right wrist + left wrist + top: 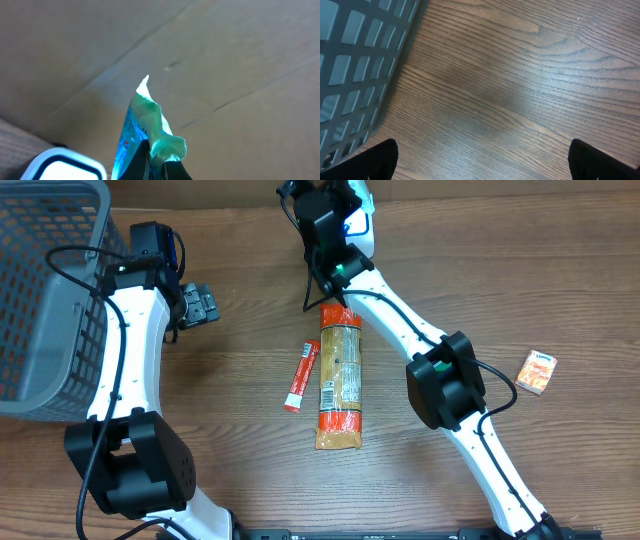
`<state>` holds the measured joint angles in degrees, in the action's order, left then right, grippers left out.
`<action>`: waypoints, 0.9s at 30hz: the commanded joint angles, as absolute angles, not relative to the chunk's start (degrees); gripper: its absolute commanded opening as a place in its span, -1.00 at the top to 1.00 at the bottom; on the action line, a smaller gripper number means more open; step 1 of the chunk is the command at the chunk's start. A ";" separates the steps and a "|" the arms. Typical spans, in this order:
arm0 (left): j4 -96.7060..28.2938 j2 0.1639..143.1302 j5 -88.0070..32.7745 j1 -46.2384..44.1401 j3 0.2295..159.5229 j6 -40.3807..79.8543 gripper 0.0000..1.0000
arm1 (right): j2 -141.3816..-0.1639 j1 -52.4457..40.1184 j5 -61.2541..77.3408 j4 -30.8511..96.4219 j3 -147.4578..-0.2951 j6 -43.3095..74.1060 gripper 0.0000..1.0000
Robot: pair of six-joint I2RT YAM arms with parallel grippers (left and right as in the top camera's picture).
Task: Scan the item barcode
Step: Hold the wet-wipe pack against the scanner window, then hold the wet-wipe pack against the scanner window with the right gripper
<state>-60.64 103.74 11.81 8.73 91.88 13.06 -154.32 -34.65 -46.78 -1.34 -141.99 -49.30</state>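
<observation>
1. The right pincer (159, 171) is clamped on a crumpled teal packet (147, 125), held up at the far edge of the worktop (240, 280), just beside a white rounded device (60, 165).
2. The left pincer (203, 305) gapes wide and empty beside the grey basket (40, 300).

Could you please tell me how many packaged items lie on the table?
3: long orange pack at centre, red sachet left of it, small orange box at right. The basket may hide more.
</observation>
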 commanded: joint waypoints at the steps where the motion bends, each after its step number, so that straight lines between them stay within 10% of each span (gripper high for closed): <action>1: -60.64 103.28 11.51 8.82 92.88 12.43 -1.00 | -155.96 -35.09 -46.89 -1.91 -141.43 -49.63 0.93; 27: -60.64 103.28 11.51 8.82 92.88 12.43 -1.00 | -157.62 -37.43 -43.97 7.14 -141.43 -43.33 0.88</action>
